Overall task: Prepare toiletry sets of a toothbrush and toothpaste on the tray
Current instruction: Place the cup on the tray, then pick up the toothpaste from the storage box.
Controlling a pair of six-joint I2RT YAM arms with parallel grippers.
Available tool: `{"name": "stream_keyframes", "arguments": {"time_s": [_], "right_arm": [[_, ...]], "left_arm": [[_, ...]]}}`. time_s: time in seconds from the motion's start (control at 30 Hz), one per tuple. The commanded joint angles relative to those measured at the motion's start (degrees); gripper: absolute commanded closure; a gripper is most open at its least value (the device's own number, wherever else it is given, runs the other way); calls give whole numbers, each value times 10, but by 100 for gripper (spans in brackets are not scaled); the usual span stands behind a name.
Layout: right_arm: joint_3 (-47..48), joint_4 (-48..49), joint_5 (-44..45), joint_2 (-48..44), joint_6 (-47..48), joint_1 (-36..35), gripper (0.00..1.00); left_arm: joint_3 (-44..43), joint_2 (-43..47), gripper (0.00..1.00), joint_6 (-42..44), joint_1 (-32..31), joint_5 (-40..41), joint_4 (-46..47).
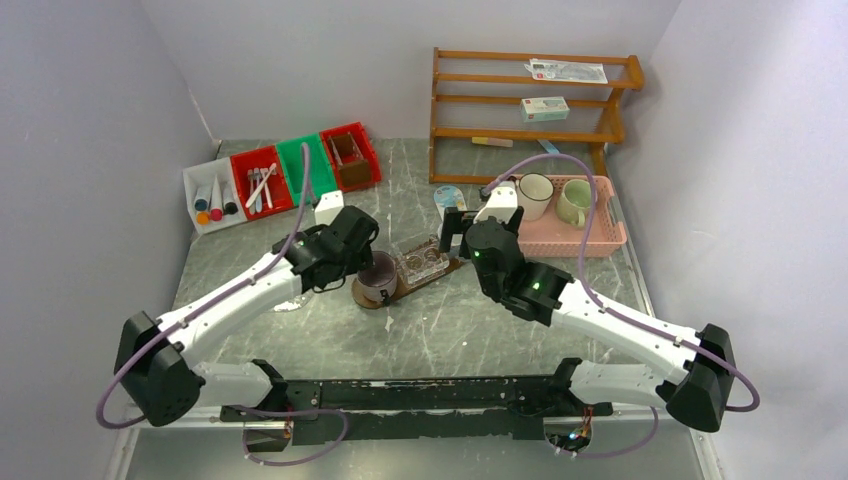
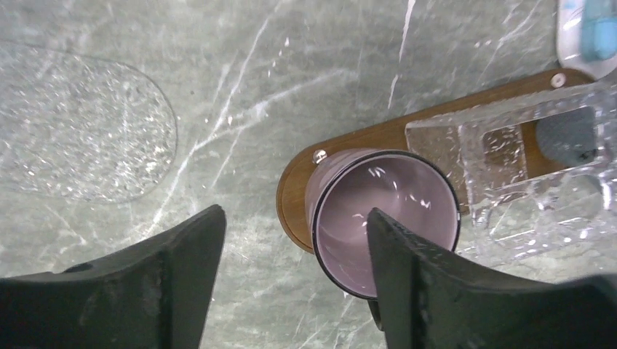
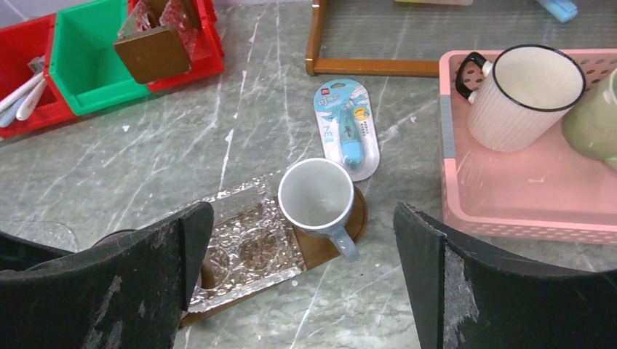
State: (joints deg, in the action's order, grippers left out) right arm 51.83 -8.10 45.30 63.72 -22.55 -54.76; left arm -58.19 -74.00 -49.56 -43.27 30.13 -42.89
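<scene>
1. The tray [image 2: 349, 142] lies slantwise at mid-table. A mauve cup [image 2: 385, 211] stands on its left end, a white mug [image 3: 316, 196] on its right end, and a clear glass holder [image 3: 251, 251] between them.
2. The left gripper [image 2: 291, 218] hangs over the mauve cup, jaws apart and gripping nothing. The right gripper [image 3: 302, 207] hovers above the white mug, spread wide and empty.
3. The toothbrushes [image 1: 260, 185] lie in a red bin [image 1: 243, 160] and the tubes [image 1: 215, 200] in a white bin [image 1: 195, 178], at the table's far-left corner. Both are probably light. The brushes look stiff and slick, so pinch mid-handle. The tubes look soft, so grip them gently.

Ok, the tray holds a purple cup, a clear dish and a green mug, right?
The tray holds a purple cup, a clear dish and a white mug, not green; the right wrist view shows it. The green mug sits in the pink basket.
</scene>
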Motion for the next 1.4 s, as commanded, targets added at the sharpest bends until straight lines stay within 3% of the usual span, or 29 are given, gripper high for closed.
{"name": "stream_keyframes", "arguments": {"time_s": [0.0,0.2,0.5,0.73,0.93,1.2,1.37], "right_arm": [[9,-18,20,-14,17,12,0],[21,-47,-1,-25,35,41,0],[41,-79,-106,-36,49,162,0],[73,-96,-159,-20,71,235,0],[112,-122,-210,19,89,288,0],[151,-133,-259,75,53,387,0],[162,-132,-308,105,10,444,1]], "left_arm": [[-32,45,21,31,12,46,-13],[-39,109,3,92,32,80,-3],[-19,203,2,216,37,154,64],[22,238,2,330,37,136,162],[65,251,2,347,47,142,213],[82,250,2,328,172,21,232],[81,251,2,320,187,47,222]]}}
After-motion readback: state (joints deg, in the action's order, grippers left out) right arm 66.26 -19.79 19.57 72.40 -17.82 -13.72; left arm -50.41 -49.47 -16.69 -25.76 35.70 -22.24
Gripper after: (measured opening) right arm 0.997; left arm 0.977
